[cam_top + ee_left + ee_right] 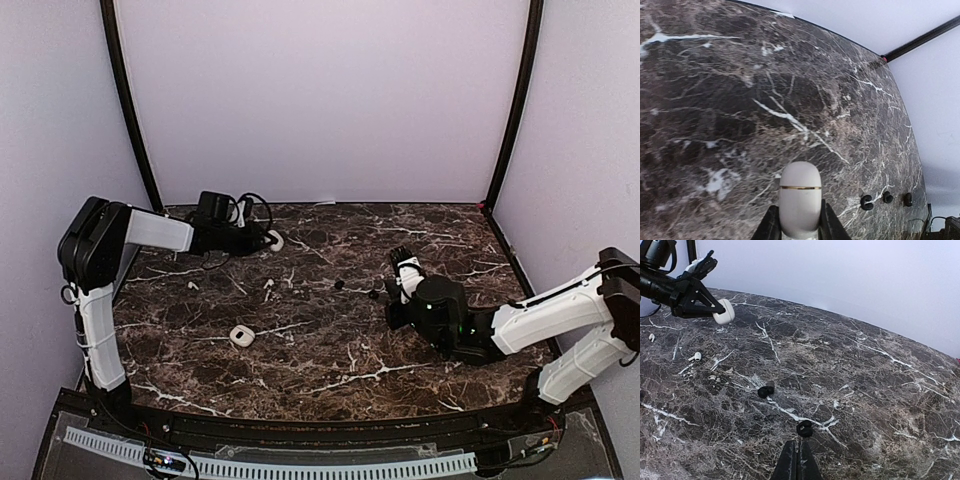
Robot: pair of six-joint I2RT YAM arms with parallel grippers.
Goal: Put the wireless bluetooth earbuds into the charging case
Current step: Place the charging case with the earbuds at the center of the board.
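Note:
My left gripper [263,240] is shut on a closed white charging case [275,240] at the far left; in the left wrist view the case [800,192], with a thin gold seam, sits between the fingers [769,227]. My right gripper [799,446] is shut and empty, its tip just behind a black earbud [804,428]. A second black earbud [765,390] lies further left. From above the two black buds [373,294] [340,284] lie mid-table. White earbuds [268,284] [193,285] lie on the left.
A second white case [241,336], ring-like from above, lies on the near left of the marble table [330,350]. Pale walls and black corner posts [130,110] enclose the table. The left gripper with its case [724,311] shows in the right wrist view.

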